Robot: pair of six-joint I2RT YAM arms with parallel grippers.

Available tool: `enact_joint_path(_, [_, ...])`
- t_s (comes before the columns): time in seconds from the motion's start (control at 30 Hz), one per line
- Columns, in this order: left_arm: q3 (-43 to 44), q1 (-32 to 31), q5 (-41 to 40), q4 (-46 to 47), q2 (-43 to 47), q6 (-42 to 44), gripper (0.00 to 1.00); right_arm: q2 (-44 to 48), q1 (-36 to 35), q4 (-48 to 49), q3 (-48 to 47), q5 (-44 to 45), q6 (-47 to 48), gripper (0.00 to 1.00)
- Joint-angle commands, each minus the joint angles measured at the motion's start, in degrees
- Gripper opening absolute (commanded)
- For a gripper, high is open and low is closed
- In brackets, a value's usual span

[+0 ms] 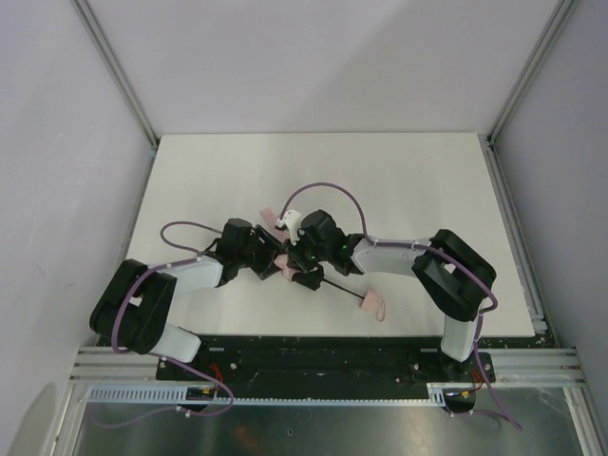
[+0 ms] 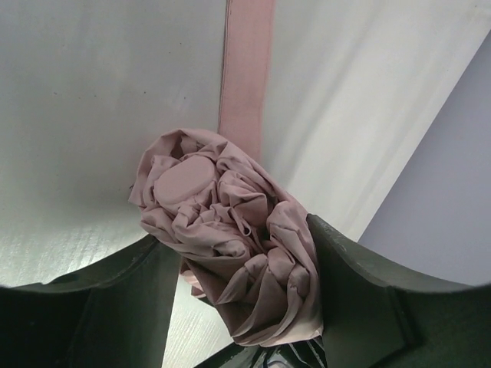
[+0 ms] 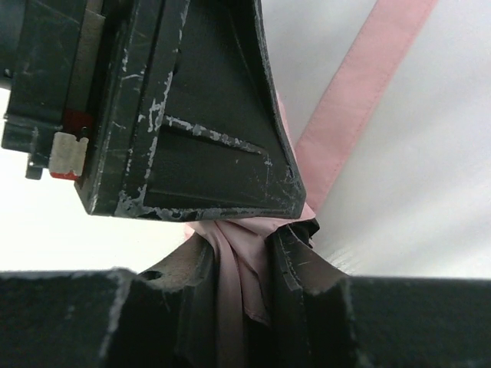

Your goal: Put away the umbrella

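Umbrella: bunched pale pink canopy at the middle of the top view, between both hands on the white tabletop.
Shaft: thin, black, slanting to the lower right and ending at the pink handle.
Left hand: fingers flank the fabric bundle; grip cannot be told.
Right hand: narrow, pinching a fold of pink fabric.
Strap: pink band running to the top edge.

No text, label, brand or number can be read anywhere.
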State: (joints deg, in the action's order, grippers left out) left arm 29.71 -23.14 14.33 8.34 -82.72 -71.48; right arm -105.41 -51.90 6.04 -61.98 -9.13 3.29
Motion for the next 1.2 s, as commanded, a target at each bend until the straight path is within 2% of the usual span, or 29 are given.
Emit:
enact_joint_path(0.0, [0.96, -1.77, 1.15, -0.98, -3.3, 4.3, 0.66, 2.96, 1.67, 1.16, 0.82, -8.41, -3.53, 0.0])
enact_joint_path(0.1, [0.97, -2.08, 1.33, 0.66, -4.71, 4.49, 0.59, 4.35, 2.73, 2.81, 1.64, -12.84, -4.37, 0.0])
enact_joint_path(0.27, [1.22, -2.17, 1.59, 3.41, -4.28, 4.64, 0.2, 5.09, 2.83, 2.33, 1.94, -15.95, -3.55, 0.0])
enact_joint_path(0.37, [1.38, -2.13, 1.85, 3.79, -3.21, 4.04, 0.04, 5.77, 2.29, 0.56, 1.96, -12.73, -3.48, 0.0])
enact_joint_path(0.4, [1.34, -2.11, 1.8, 3.83, -2.78, 3.79, 0.02, 6.02, 1.96, -0.02, 1.95, -10.94, -3.47, 0.01])
enact_joint_path(0.47, [1.25, -2.12, 1.7, 3.87, -2.2, 3.23, 0.01, 6.49, 1.31, -1.11, 1.9, -8.44, -3.47, 0.12])
enact_joint_path(0.6, [1.22, -2.11, 1.65, 3.87, -1.7, 2.51, 0.0, 7.05, -1.57, -4.16, 1.84, -0.39, -2.59, 0.56])
enact_joint_path(0.67, [1.16, -2.05, 1.93, 3.88, -1.54, 1.99, 0.0, 6.51, -4.14, -6.39, 1.5, 6.02, -0.74, 0.66])
enact_joint_path(0.8, [1.15, -1.88, 2.54, 3.88, -0.7, 1.69, 0.0, 3.83, -7.47, -9.57, 1.36, 21.29, 1.1, 0.74])
enact_joint_path(0.87, [1.07, -1.82, 2.76, 3.88, -0.19, 1.65, 0.0, 1.9, -7.83, -10.07, 1.14, 25.39, 2.2, 0.75])
enact_joint_path(1.17, [0.8, -1.54, 3.65, 3.86, 1.06, 1.47, 0.0, -5.42, -6.67, -7.28, 0.27, 24.04, 2.6, 0.7])
